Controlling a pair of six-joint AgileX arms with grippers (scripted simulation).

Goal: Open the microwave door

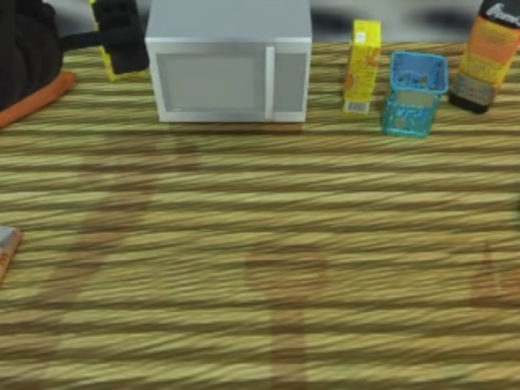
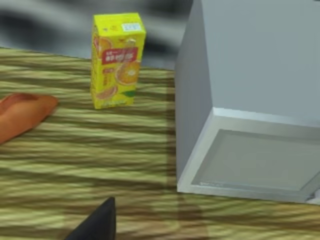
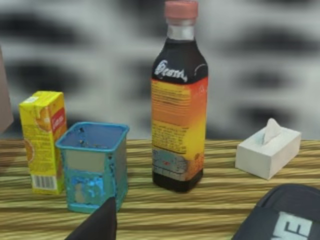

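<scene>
Currently, the microwave door (image 1: pixel 215 84) is shut, and the left tool (image 1: pixel 122 45) is beside the microwave (image 1: pixel 228 24); finger state cannot be told. If approached off-line, the handle (image 1: pixel 270 84) may be missed.

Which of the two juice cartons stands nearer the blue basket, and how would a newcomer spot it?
Start at the microwave at the table's far edge. Right of it stands a yellow juice carton, beside the blue basket. The other carton is left of the microwave, behind the left arm.
</scene>
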